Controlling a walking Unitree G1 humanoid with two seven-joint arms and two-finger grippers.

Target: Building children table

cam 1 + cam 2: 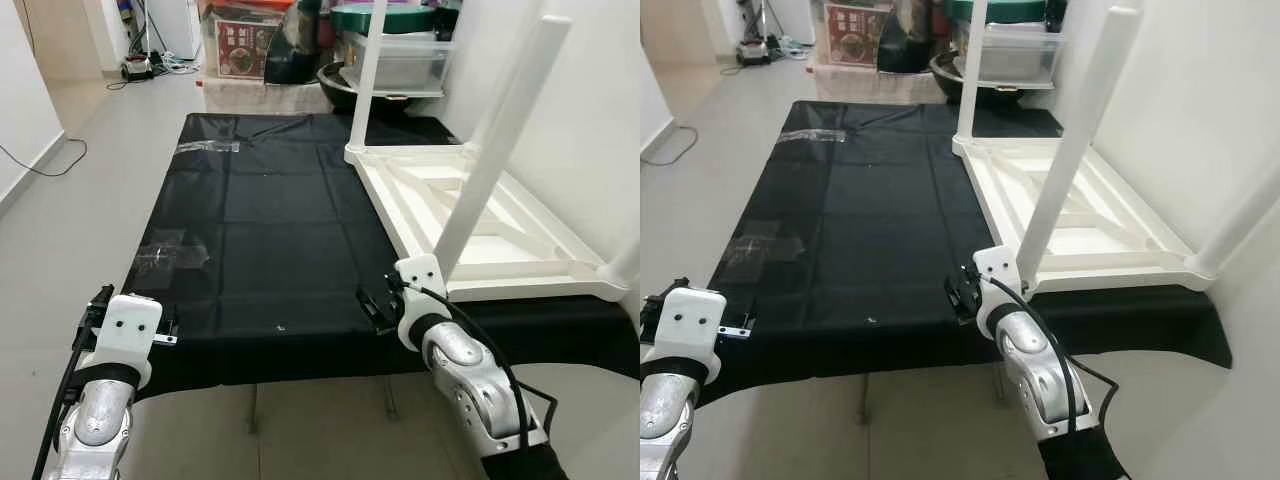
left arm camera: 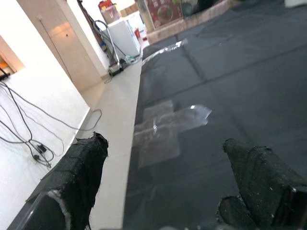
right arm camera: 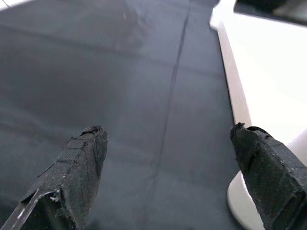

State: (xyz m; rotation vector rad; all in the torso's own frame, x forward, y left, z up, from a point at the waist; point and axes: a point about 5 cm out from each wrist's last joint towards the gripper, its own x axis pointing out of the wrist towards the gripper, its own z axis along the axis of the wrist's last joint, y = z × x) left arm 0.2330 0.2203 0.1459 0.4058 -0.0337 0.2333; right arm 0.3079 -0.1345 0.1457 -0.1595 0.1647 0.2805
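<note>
1. Left gripper (image 2: 163, 191) hovers low over the near left edge of the black sheet (image 1: 270, 230), fingers spread wide, holding nothing. It looks idle, parked clear of the work.
2. Right gripper (image 3: 168, 177) is likewise spread wide and empty, over the sheet's near edge. The white table (image 1: 480, 215) lies just beside it, on its outer side, upside down so the leg sockets face up.
3. One table leg (image 1: 495, 150) rises from the corner nearest the right gripper; likely seated but not yet tight. I judge this the next thing to grasp.
4. Beyond, a second leg (image 1: 367, 75) stands upright at the far corner.
5. Ahead of the left gripper, clear tape patches (image 1: 172, 252) lie on the sheet.
6. Farthest off: storage boxes (image 1: 400, 55) and clutter.
</note>
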